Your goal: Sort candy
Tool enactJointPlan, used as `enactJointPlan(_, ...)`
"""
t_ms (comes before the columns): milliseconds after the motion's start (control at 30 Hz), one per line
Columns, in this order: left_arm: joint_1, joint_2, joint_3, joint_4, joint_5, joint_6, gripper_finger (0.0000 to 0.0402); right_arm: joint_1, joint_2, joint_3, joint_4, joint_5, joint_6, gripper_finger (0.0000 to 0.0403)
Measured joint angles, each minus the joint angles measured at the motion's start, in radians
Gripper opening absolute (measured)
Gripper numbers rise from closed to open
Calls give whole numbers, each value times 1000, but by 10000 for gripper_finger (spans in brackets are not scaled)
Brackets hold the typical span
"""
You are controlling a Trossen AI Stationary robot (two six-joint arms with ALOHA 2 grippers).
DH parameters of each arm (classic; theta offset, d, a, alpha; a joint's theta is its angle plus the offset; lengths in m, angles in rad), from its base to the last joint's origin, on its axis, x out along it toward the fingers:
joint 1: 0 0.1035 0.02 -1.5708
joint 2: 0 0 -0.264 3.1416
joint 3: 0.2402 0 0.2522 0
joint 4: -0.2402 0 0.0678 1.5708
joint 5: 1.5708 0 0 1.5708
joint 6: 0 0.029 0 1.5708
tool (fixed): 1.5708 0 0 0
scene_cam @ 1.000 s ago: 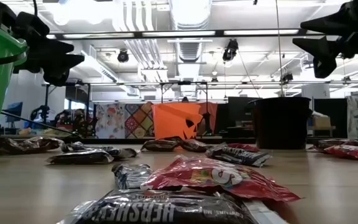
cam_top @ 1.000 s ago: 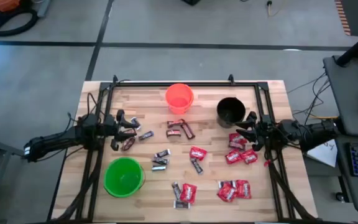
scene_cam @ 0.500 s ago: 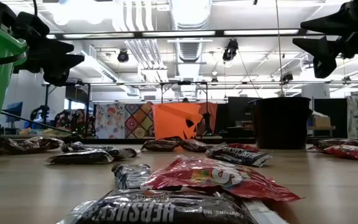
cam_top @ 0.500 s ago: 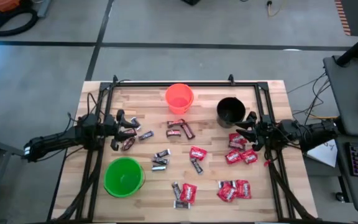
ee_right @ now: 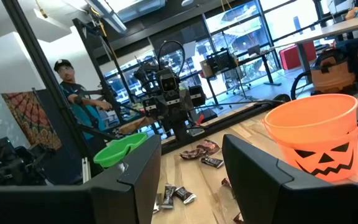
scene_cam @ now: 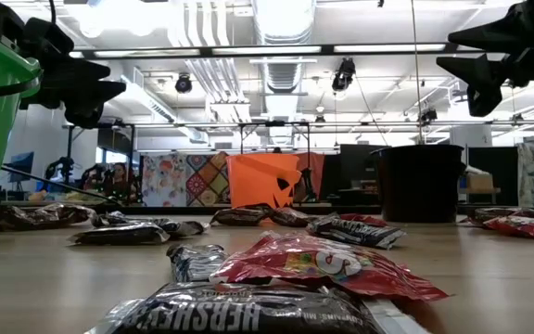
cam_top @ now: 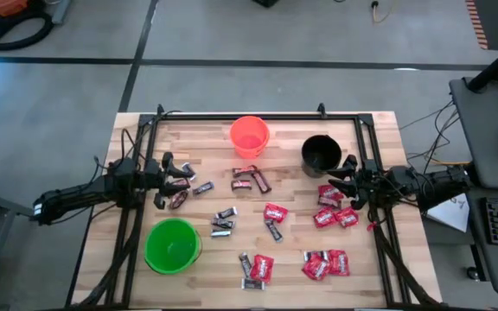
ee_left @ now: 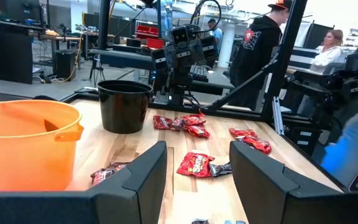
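Both grippers hover released over the desk [cam_top: 206, 138], left gripper [cam_top: 182, 183] just beside dark mini bars [cam_top: 180, 199], right gripper [cam_top: 342, 186] nearest red packets [cam_top: 328, 195] just below its fingers, rest of candy scattered mid-desk.

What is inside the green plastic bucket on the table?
From above, the green plastic bucket looks empty: only its green floor shows, no candy. The part under its near rim is hidden.

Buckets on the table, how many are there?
3. The orange bucket stands at the far edge in the middle, the black bucket beside it toward the right arm, the green bucket near the front on the left arm's side.
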Motion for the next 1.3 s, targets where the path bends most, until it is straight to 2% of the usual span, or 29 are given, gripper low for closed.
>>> enactJointPlan(467, 0, 0, 0, 0, 0, 0, 160, 0, 0, 0, 0, 0, -7, 166)
enactJointPlan(600, 0, 0, 0, 0, 0, 0, 160, -3, 0, 0, 1, 3, -135, 166)
enactJointPlan(733, 0, 0, 0, 34, -33, -1, 160, -3, 1, 0, 111, 20, -133, 166)
enactJointPlan(767, 0, 0, 0, 74, -61, -30, 160, -3, 4, 0, 142, 48, -105, 166)
enactJointPlan(867, 0, 6, 0, 300, -131, -279, 160, -3, 11, 0, 208, 146, 31, 166)
enactJointPlan(933, 0, 6, 1, 453, -232, -411, 160, -3, 15, 8, 194, 174, 136, 166)
enactJointPlan(1000, 0, 12, 4, 529, -300, -506, 160, -3, 36, 36, 151, 188, 208, 166)
enactJointPlan(1133, 1, 51, 53, 380, -314, -660, 160, -3, 117, 139, 67, 261, 239, 166)
enactJointPlan(1200, 1, 84, 117, 217, -305, -744, 160, -3, 162, 213, -13, 314, 249, 166)
enactJointPlan(1300, 1, 154, 253, -81, -212, -785, 160, -3, 226, 343, -193, 379, 338, 166)
